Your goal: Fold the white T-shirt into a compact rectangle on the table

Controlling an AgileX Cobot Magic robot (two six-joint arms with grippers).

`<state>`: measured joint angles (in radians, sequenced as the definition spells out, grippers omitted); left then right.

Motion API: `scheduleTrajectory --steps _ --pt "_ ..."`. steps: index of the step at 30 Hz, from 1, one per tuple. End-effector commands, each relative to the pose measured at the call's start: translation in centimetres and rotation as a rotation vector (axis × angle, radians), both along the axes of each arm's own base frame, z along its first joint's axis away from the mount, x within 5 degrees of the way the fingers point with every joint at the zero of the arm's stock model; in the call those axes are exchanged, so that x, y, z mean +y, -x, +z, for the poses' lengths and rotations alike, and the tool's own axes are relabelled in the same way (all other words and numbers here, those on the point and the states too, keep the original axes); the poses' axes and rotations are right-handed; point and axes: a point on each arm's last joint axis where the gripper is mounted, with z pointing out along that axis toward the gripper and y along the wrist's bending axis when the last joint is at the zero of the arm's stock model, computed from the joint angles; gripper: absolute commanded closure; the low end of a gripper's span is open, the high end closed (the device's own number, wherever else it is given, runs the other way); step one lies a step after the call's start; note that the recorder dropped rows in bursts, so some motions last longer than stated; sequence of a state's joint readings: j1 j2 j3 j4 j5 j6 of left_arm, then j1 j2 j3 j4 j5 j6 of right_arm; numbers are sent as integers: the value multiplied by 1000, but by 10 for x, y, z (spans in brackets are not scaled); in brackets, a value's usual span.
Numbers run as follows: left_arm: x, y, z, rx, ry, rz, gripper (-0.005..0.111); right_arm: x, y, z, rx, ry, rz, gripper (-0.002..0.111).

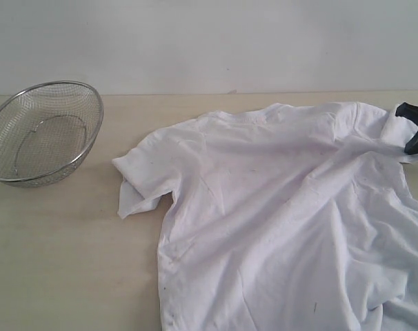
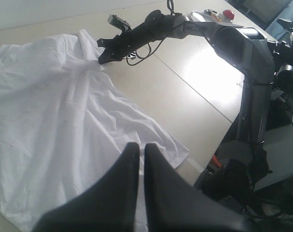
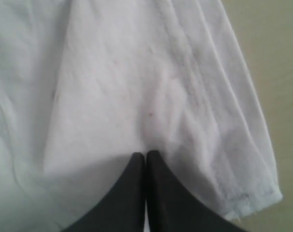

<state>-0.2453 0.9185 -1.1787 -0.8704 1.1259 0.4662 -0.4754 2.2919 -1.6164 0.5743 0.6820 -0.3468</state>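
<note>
Pale worktop (image 1: pixel 57 276) carries the white T-shirt (image 1: pixel 278 221), rumpled across its right half. Wire-mesh bowl (image 1: pixel 43 134) sits apart, toward the far left corner. Right pincer (image 3: pixel 146 157) clenched beside sleeve cloth; left pincer (image 2: pixel 138 147) clenched empty above the shirt.

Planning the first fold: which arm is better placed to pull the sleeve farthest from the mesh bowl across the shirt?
Likely right: the right hand is shut at the white T-shirt by that sleeve. The left hand is shut over the hem, away from it.
</note>
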Motion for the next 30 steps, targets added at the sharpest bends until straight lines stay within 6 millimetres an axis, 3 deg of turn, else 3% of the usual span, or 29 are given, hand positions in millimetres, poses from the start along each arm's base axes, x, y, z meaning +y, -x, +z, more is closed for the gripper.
scheduleTrajectory --steps 1,13,17,23,26,27,28,29,30 --pt "0 1 -2 13 -1 1 102 -6 6 -3 60 72 21 108" --pt "1 0 -3 12 -7 3 102 -14 8 9 67 196 60 108" --pt "2 -1 -4 9 -24 9 102 -14 7 24 20 204 39 108" --pt "2 -1 -4 9 -24 9 102 -6 3 69 -141 153 17 108" --pt "2 -1 -4 9 -24 9 102 24 -3 99 -308 -71 119 108" --pt "2 -1 -4 4 -23 12 102 51 -10 108 -368 -174 198 108" --pt "2 -1 -4 3 -22 13 102 63 -13 110 -372 -194 227 108" --pt "2 -1 -3 -1 -21 15 102 100 -22 111 -364 -205 313 108" --pt "2 -1 -3 -4 -23 13 102 122 -25 111 -363 -208 368 108"
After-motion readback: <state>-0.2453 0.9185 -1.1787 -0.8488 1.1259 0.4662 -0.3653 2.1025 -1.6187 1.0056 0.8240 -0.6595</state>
